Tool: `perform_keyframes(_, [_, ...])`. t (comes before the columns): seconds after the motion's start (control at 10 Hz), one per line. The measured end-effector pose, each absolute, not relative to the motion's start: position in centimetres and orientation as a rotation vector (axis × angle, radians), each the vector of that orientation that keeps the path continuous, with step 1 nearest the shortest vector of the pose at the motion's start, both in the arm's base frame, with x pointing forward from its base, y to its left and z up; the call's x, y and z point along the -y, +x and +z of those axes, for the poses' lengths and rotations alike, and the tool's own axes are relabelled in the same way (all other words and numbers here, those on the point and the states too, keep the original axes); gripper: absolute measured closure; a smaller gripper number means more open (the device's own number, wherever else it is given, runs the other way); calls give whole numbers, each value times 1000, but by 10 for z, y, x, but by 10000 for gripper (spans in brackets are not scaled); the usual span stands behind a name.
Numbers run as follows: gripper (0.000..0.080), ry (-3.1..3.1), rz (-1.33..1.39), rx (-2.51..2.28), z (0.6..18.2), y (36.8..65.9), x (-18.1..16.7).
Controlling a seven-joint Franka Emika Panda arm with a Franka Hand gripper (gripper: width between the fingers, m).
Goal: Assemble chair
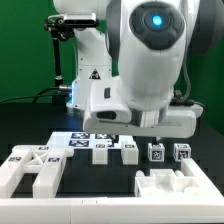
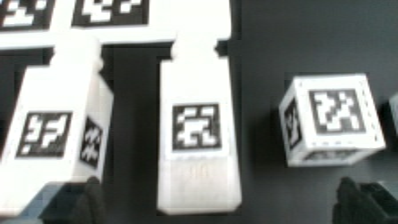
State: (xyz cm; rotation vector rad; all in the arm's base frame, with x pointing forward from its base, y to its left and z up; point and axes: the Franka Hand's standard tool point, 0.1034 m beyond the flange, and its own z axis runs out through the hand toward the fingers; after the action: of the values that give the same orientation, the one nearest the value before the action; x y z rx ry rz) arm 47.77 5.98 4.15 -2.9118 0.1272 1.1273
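The chair is in loose white pieces with square tag markers. In the wrist view a long white leg piece (image 2: 196, 130) lies with its near end between my fingertips (image 2: 64, 204). A second long piece (image 2: 54, 120) lies beside it and a small cube piece (image 2: 333, 118) on the other side. My gripper (image 2: 214, 206) is open, straddling the leg's end without touching it. In the exterior view the gripper (image 1: 131, 134) hangs low over that leg (image 1: 128, 151), with the other leg (image 1: 100, 150) at its left and cubes (image 1: 155, 152) at its right.
The marker board (image 2: 89, 15) lies just beyond the legs. A large chair panel piece (image 1: 30, 168) sits at the exterior view's left and another blocky piece (image 1: 165, 185) at the front right. The white border rail (image 1: 110, 212) runs along the front edge.
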Motion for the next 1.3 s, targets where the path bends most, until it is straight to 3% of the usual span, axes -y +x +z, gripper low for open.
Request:
perform_keyframes(0.3, [150, -2867, 1241, -124, 37, 475, -58])
perform_keyframes(0.6, [150, -2848, 1313, -128, 15, 464, -62])
perform_keyframes(0.9, [150, -2840, 1341, -119, 6, 457, -63])
perform_keyframes(1.1, [419, -2840, 1339, -121, 5, 458, -62])
perform_keyframes(1.2, [419, -2840, 1340, -121, 5, 458, -62])
perform_keyframes(1.3, [514, -2840, 1340, -121, 5, 458, -62])
